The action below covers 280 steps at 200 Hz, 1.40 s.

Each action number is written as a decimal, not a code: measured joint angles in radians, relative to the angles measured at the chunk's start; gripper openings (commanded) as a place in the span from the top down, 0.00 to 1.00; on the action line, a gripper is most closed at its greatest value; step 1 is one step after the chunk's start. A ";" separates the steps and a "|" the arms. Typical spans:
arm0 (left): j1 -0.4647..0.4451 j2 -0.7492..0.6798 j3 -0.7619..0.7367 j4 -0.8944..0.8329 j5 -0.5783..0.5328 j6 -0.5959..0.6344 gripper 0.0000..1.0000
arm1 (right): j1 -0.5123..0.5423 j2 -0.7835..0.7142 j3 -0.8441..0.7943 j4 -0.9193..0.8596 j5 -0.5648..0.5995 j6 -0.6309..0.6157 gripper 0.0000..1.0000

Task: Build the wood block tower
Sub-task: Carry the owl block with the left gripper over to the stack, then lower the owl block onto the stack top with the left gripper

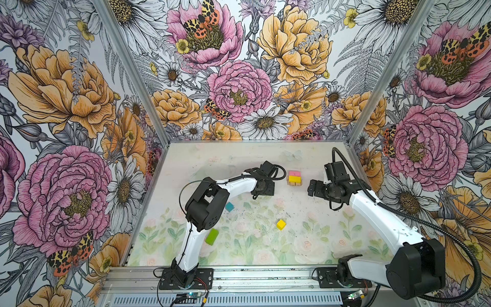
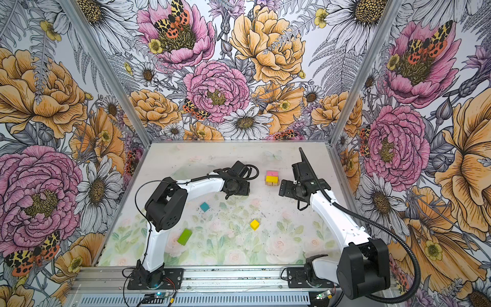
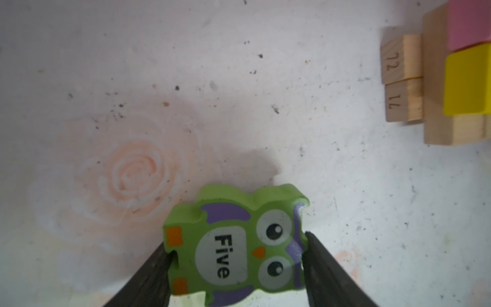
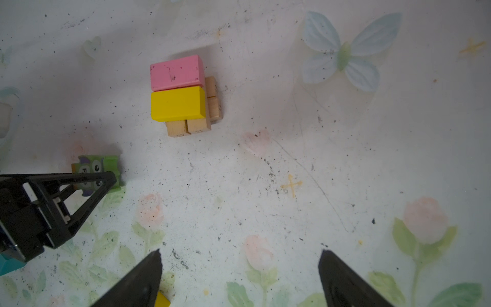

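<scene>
My left gripper (image 3: 236, 256) is shut on the green owl-printed block (image 3: 233, 247), one finger on each side, low over the table. The right wrist view shows the same owl block (image 4: 110, 164) to the side of the tower. In both top views the left wrist hides that block. The tower (image 1: 294, 178) (image 2: 272, 178) has a pink block (image 4: 176, 72) and a yellow block (image 4: 178, 103) side by side on tan bars (image 4: 186, 127). My right gripper (image 4: 240, 252) (image 1: 313, 188) hovers open and empty just right of the tower.
Loose on the table's flower-printed mat lie a teal block (image 1: 229, 206), a yellow cube (image 1: 281, 224) and a lime-green block (image 1: 211, 236) beside the left arm. Flower-printed walls enclose the table on three sides. A metal rail (image 1: 265, 276) runs along the front.
</scene>
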 measured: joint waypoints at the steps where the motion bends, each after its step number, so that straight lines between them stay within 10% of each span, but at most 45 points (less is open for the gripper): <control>1: 0.000 0.000 0.001 0.000 0.000 0.002 0.28 | 0.000 0.000 0.000 0.000 0.000 0.000 0.06; 109: 0.000 0.003 0.069 -0.015 0.004 0.029 0.33 | -0.002 -0.007 0.049 -0.046 0.015 -0.001 0.06; 280: -0.138 0.379 0.871 -0.301 -0.043 0.037 0.30 | -0.128 -0.190 0.031 -0.056 0.151 0.101 0.06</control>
